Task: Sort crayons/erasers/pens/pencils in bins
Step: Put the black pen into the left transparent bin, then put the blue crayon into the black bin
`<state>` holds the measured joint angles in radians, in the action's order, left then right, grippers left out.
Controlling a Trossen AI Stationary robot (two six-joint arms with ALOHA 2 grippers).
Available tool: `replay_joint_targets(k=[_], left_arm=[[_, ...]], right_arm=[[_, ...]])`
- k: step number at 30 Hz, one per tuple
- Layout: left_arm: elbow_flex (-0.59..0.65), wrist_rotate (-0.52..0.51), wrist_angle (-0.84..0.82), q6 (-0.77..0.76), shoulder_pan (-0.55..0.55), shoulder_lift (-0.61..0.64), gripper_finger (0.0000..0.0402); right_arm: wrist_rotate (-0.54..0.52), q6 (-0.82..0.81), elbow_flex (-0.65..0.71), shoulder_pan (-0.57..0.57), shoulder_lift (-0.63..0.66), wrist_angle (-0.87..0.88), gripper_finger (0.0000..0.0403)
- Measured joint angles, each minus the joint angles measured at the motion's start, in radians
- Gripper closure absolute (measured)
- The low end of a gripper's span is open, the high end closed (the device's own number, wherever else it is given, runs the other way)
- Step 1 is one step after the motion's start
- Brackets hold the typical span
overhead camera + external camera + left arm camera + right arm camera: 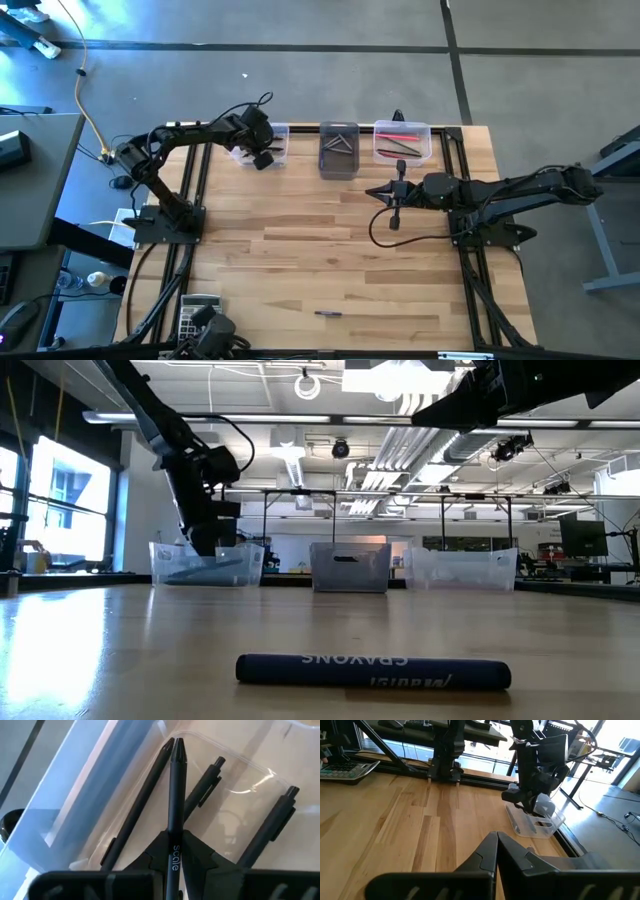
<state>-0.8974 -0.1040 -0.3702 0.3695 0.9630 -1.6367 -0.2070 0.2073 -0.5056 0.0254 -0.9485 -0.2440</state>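
Note:
Three bins stand along the table's far edge: a clear one (268, 145), a dark one (339, 150) and a second clear one (402, 140) that holds red and dark sticks. My left gripper (175, 837) reaches down into the left clear bin (207, 565), shut on a black pen (176, 795). Several black pens (265, 827) lie on that bin's floor. A dark blue crayon (373, 671) lies alone near the table's front edge (328, 313). My right gripper (385, 192) hovers shut and empty above the table, in front of the right bin. My left gripper pinches the black pen's shaft (175, 827) between its two fingers (200, 851). The fingers slant down from above, and the pen runs along them. Its pointed end (178, 747) sticks out past the fingertips, down inside the clear bin. Whether that end touches the bin's floor, I cannot tell.
A grey calculator (198, 315) sits at the near left corner. Black frame rails (195, 190) run along both sides of the table. The wide wooden middle (320, 240) bears only the crayon near the front.

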Motion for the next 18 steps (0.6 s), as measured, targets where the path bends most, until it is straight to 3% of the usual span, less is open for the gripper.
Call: replay_joint_targets(k=[12,18], left_arm=[[0.000,-0.010,-0.012,-0.018,-0.002,0.002,0.0329],[0.000,-0.048,-0.065,0.005,-0.018,0.071,0.0323]], right_arm=[[0.000,0.002,0.000,0.000,0.000,0.000,0.0403],[0.000,0.003,0.000,0.000,0.000,0.007,0.0403]])
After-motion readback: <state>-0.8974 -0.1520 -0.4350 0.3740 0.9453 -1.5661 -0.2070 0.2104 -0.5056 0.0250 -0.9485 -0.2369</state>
